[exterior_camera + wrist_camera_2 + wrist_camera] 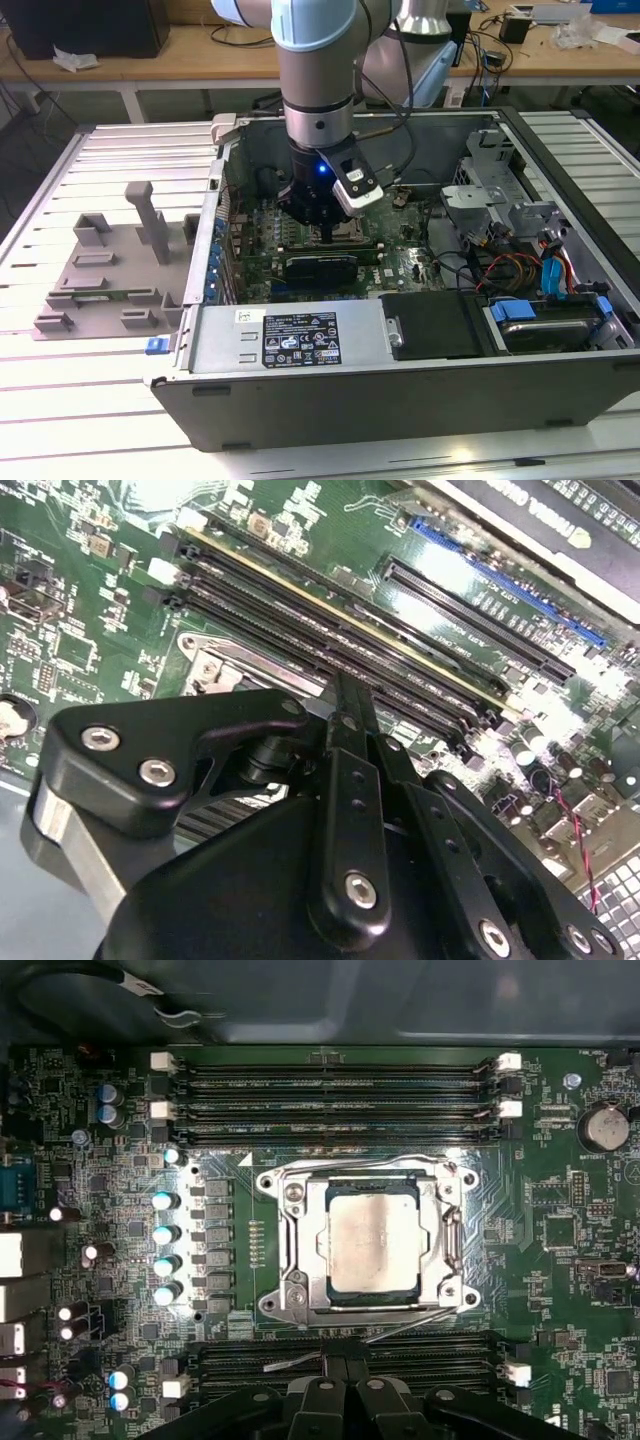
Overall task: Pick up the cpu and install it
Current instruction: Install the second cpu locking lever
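Exterior view: off the arm, raised, looks down and across the slatted table (110,400) into the open computer case (400,400), whole case in frame. First wrist view: very near, faces straight down on the motherboard (90,1110) and socket frame (290,1305). Second wrist view: low, oblique, past the hand (345,730). Both wrist views share the memory slots (330,630) (330,1085).
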Controlling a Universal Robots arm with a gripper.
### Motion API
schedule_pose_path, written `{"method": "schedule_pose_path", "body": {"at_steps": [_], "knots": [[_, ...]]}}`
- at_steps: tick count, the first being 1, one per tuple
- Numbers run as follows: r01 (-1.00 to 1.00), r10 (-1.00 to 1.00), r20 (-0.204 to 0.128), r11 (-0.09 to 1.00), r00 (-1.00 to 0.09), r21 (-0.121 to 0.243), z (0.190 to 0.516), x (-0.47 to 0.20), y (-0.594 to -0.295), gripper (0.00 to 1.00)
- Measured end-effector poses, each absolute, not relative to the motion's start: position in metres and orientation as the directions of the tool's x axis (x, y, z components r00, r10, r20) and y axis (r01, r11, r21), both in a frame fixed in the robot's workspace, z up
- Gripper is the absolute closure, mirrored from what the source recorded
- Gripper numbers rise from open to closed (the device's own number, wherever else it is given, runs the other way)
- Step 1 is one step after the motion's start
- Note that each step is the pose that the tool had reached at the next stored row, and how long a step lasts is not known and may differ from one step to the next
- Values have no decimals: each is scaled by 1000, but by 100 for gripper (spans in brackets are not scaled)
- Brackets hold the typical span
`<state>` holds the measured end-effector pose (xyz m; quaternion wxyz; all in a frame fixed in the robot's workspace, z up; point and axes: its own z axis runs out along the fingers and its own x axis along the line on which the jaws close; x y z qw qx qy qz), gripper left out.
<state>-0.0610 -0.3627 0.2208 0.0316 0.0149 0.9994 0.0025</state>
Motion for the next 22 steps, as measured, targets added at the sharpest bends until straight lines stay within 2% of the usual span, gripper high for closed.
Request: {"method": "schedule_pose_path", "body": {"at_steps": [9, 13, 20, 22], "knots": [[30, 31, -66, 999, -997, 21, 219, -75, -364, 89], [30, 33, -66, 998, -997, 54, 218, -76, -366, 89], [30, 34, -66, 997, -997, 71, 216, -78, -374, 89], [30, 36, -65, 995, -997, 91, 215, -78, -377, 89]]}}
